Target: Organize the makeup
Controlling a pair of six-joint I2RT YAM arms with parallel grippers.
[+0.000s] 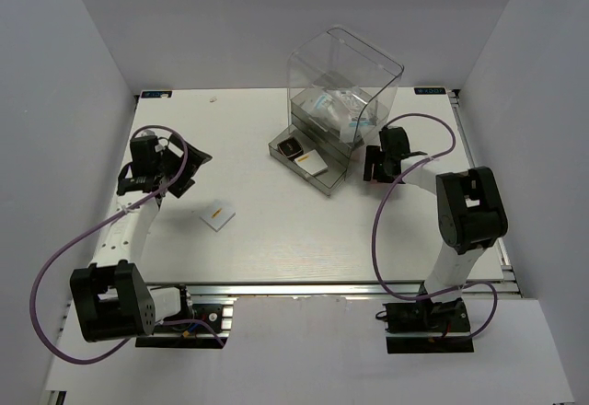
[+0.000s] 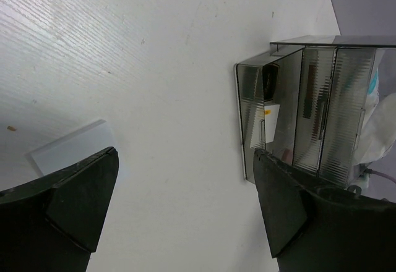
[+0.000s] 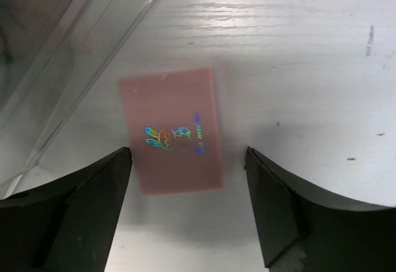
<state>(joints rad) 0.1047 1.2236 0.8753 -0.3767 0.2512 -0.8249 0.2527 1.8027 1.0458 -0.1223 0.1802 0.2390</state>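
A pink square (image 3: 171,137) with a shiny rabbit print lies flat on the table, just ahead of my right gripper (image 3: 189,182), which is open and holds nothing. In the top view that gripper (image 1: 375,164) hovers right of the clear drawer case (image 1: 345,78) and hides the pink square. The case's bottom drawer (image 1: 276,150) is pulled out and holds a black square compact (image 1: 293,146) and a white flat piece (image 1: 314,162). A white blue-printed packet (image 1: 333,109) sits inside the case. A white flat box (image 1: 217,214) lies on the table right of my open left gripper (image 1: 189,167).
The left wrist view shows the white flat box (image 2: 74,151) partly behind one finger and the ribbed drawer fronts (image 2: 328,111) to the right. The case's clear wall (image 3: 68,49) stands close to the pink square. Purple cables loop beside both arms.
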